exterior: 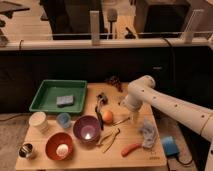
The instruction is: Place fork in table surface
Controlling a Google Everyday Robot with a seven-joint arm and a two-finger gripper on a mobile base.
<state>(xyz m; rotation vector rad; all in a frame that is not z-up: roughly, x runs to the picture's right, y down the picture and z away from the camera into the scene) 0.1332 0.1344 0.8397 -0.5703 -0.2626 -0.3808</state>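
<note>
The table surface (145, 157) is a light tan wooden top carrying many items. My white arm reaches in from the right. Its gripper (131, 116) points down over the middle of the table, right of an orange ball (107, 116). A thin pale utensil (120, 120), which may be the fork, lies or hangs just under the gripper beside the ball; I cannot tell whether it is held or rests on the wood.
A green tray (47, 102) holding a grey sponge (64, 100) stands at the back left. In front are a white cup (38, 121), a small blue cup (63, 119), a purple bowl (88, 129), a red bowl (59, 145) and a metal cup (27, 150). A grey cloth (148, 133), a red piece (131, 148) and yellow tongs (110, 138) lie at the front right.
</note>
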